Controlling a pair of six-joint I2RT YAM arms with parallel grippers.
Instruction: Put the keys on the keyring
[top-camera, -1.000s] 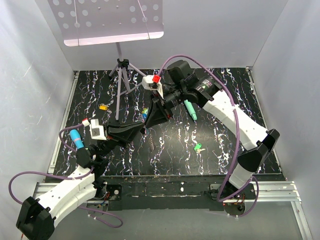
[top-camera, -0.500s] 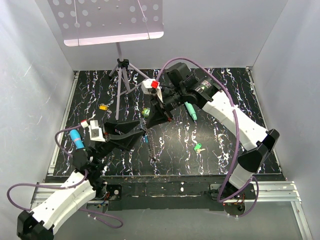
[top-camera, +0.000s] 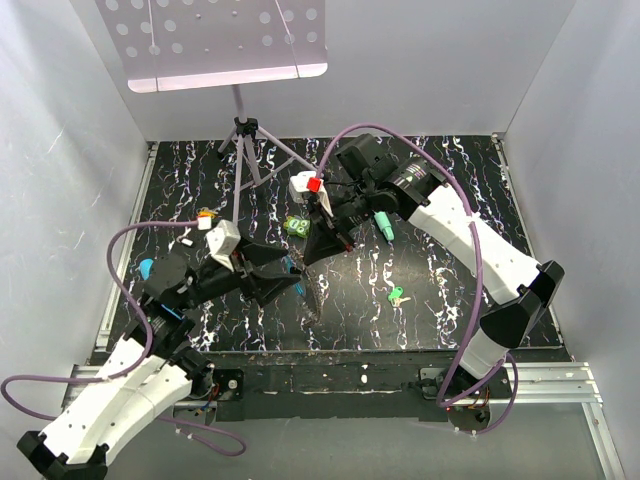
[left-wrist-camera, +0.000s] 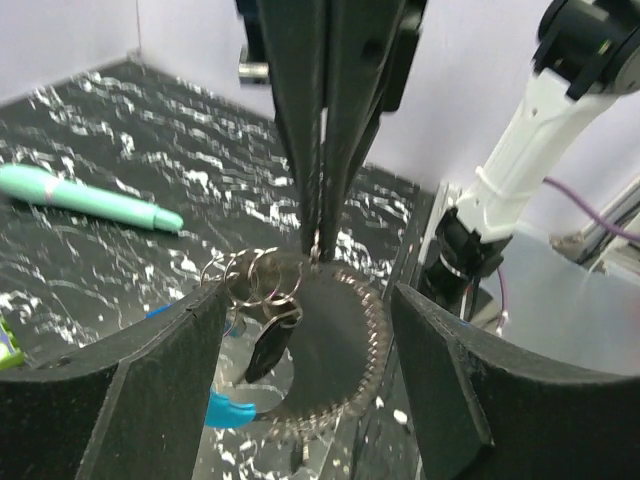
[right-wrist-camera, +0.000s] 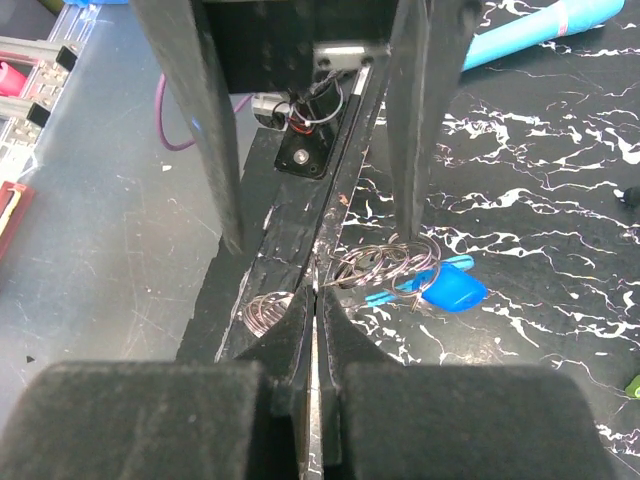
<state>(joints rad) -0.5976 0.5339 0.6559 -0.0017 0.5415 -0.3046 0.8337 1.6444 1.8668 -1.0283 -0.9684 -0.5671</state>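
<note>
1. The right gripper (right-wrist-camera: 313, 296) has its two fingers pressed fully together, pinching the fine beaded chain of the keyring (left-wrist-camera: 372, 340) at the top of its loop.
2. The chain hangs below that pinch as a round loop. A cluster of small split rings sits at its upper left in the left wrist view, and the blue clasp (right-wrist-camera: 452, 291) hangs with it.
3. The left gripper (left-wrist-camera: 305, 300) stands wide apart and holds nothing. Its fingers flank the hanging loop, one on each side, without touching it.
4. The light green key (top-camera: 397, 296) lies on the table well to the right of both grippers.
5. The yellow-orange key (top-camera: 205, 213) lies apart at the far left.
6. A teal pen (left-wrist-camera: 90, 198) and a square bright-green object (top-camera: 295, 227) lie beyond the grippers.
</note>
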